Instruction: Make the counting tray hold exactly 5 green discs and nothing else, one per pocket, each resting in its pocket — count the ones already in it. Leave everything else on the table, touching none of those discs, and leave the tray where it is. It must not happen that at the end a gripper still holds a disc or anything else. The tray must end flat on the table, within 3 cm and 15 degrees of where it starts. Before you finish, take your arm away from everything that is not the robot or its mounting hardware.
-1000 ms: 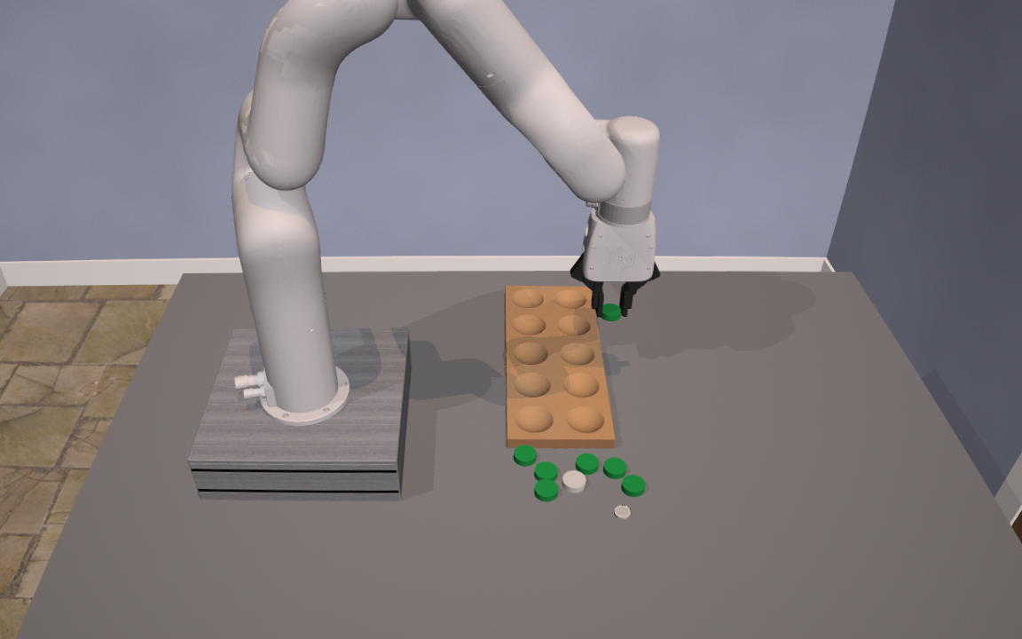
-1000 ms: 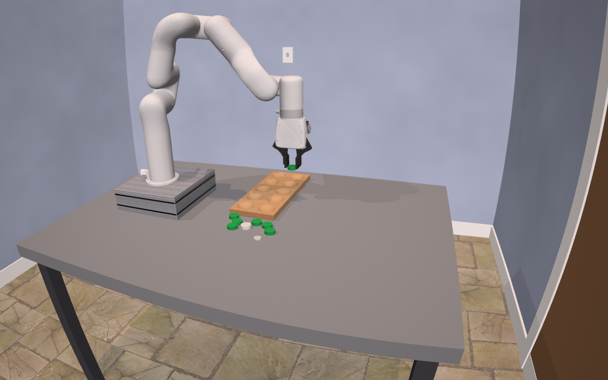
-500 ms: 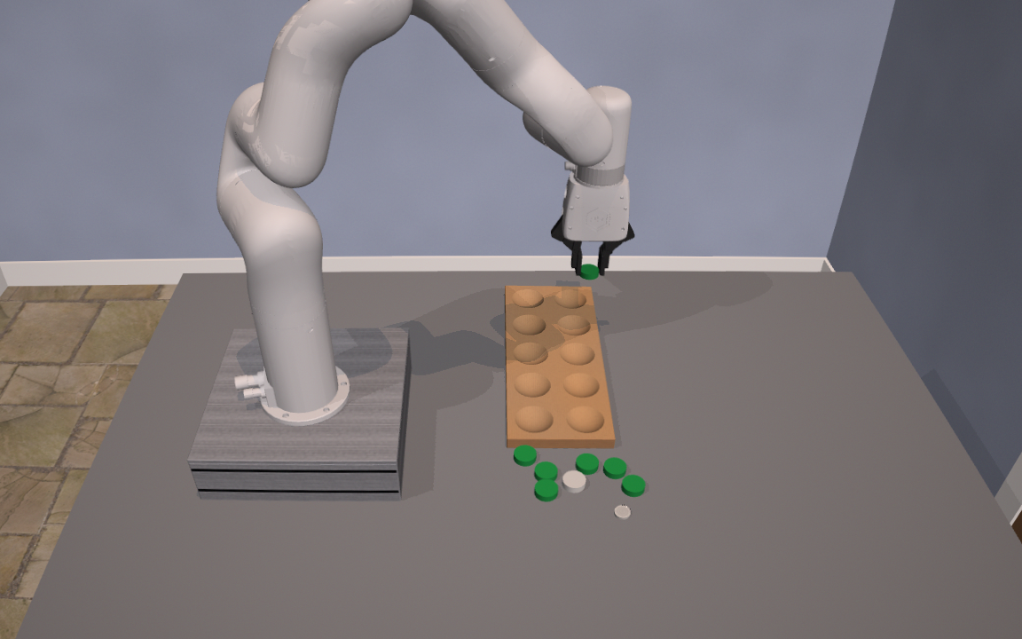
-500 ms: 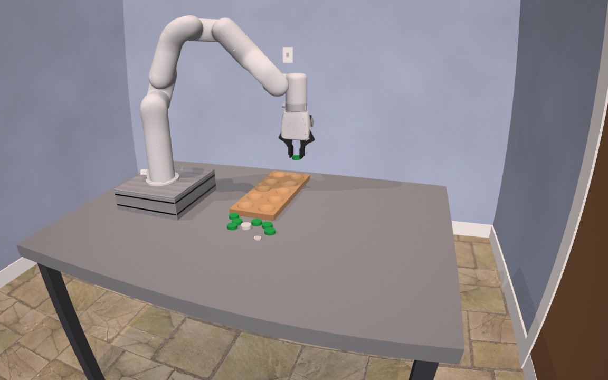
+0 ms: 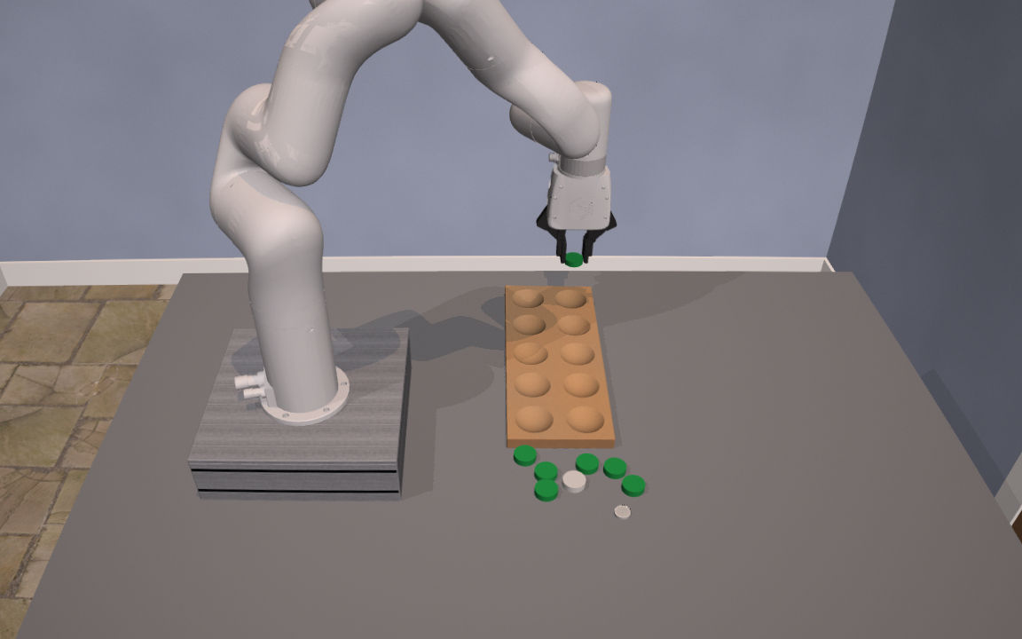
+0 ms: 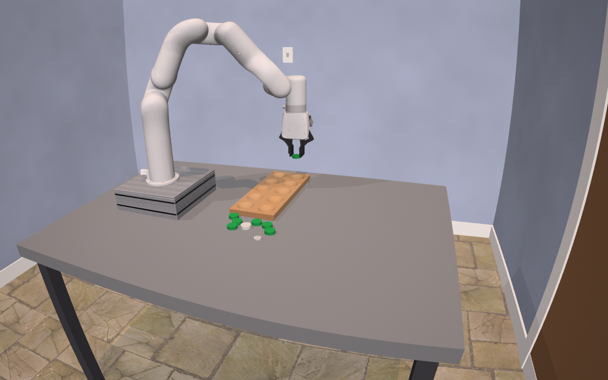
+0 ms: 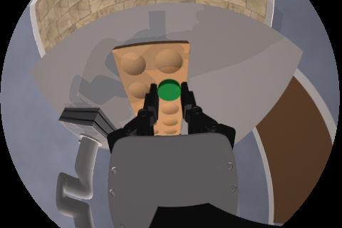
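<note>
My gripper (image 5: 575,258) (image 6: 295,155) (image 7: 169,90) is shut on a green disc (image 5: 573,259) (image 6: 296,156) (image 7: 169,92) and holds it in the air above the far end of the tray. The orange-brown counting tray (image 5: 557,443) (image 6: 253,216) (image 7: 153,47) lies flat, with two columns of round pockets. No disc shows in any pocket in the top view. Several green discs lie on the table by the tray's near end, among them one at the left (image 5: 524,455) (image 6: 234,216) and one at the right (image 5: 632,485) (image 6: 269,230).
A white disc (image 5: 573,481) (image 6: 245,226) lies among the green discs. A smaller whitish round piece (image 5: 622,511) (image 6: 257,238) lies nearer the front. The arm's grey base block (image 5: 300,445) (image 6: 145,200) (image 7: 83,114) stands left of the tray.
</note>
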You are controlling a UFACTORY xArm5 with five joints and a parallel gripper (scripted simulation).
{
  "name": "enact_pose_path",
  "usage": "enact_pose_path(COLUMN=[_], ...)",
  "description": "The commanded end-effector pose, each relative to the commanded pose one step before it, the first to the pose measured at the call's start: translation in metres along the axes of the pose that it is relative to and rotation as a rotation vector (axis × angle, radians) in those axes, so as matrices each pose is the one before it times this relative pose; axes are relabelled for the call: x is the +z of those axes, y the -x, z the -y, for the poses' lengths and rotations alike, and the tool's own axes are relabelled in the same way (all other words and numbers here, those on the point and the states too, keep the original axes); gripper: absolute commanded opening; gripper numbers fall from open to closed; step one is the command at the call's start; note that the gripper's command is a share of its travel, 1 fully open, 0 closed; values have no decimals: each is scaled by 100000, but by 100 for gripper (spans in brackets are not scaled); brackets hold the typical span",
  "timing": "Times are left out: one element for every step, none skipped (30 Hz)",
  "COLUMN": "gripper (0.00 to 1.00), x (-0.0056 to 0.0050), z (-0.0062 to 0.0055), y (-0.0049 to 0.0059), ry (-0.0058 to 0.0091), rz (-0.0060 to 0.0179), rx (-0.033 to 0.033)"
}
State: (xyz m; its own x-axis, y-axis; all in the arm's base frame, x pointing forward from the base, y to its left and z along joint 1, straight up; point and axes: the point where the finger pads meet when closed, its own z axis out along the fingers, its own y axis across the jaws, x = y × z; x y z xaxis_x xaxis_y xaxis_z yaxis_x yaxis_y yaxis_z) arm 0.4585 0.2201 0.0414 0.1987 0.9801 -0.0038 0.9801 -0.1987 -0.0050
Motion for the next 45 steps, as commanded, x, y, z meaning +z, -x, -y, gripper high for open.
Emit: enact_pose_path(gripper=[0, 0, 0, 0, 0, 0, 0, 0, 0, 0, 0, 0, 0, 0, 0, 0, 0, 0, 0, 0, 0, 0, 0, 0, 0, 0, 0, 0, 0, 0, 0, 0, 0, 0, 0, 0, 0, 0, 0, 0, 0, 37, 37, 37, 37], x=[4056, 0, 0, 967, 782, 553, 317, 122, 19, 2, 16, 37, 64, 91, 117, 139, 154, 162, 0, 0, 162, 155, 139, 118, 92, 65, 38, 16, 2, 0, 0, 0, 0, 0, 0, 0, 0, 0, 0, 0, 1, 0, 0, 0, 0], z=[28, 0, 0, 4, 16, 18, 13, 5, 1, 0, -2, -4, -7, -10, -12, -14, -15, -16, 0, 0, -15, -14, -12, -10, -8, -5, -3, -1, 0, 0, 0, 0, 0, 0, 0, 0, 0, 0, 0, 0, 0, 0, 0, 0, 0], y=[-67, 0, 0, 5, 14, 15, 10, 4, 1, 0, -1, -3, -5, -7, -9, -10, -11, -11, 0, 0, -11, -10, -9, -7, -6, -4, -2, -1, 0, 0, 0, 0, 0, 0, 0, 0, 0, 0, 0, 0, 0, 0, 0, 0, 0], ry=[20, 0, 0, 1, 1, 1, 0, 0, 0, 0, 0, 0, 1, 1, 1, 1, 2, 2, 0, 0, 2, 2, 1, 1, 1, 1, 0, 0, 0, 0, 0, 0, 0, 0, 0, 0, 0, 0, 0, 0, 0, 0, 0, 0, 0], rz=[-16, 0, 0, -1, -1, -1, 0, 0, 0, 0, 0, 0, -1, -1, -1, -1, -1, -1, 0, 0, -1, -1, -1, -1, -1, -1, 0, 0, 0, 0, 0, 0, 0, 0, 0, 0, 0, 0, 0, 0, 0, 0, 0, 0, 0], rx=[-43, 0, 0, 0, 0, 0, 0, 0, 0, 0, 0, 0, 0, 0, 0, 0, 0, 0, 0, 0, 0, 0, 0, 0, 0, 0, 0, 0, 0, 0, 0, 0, 0, 0, 0, 0, 0, 0, 0, 0, 0, 0, 0, 0, 0])
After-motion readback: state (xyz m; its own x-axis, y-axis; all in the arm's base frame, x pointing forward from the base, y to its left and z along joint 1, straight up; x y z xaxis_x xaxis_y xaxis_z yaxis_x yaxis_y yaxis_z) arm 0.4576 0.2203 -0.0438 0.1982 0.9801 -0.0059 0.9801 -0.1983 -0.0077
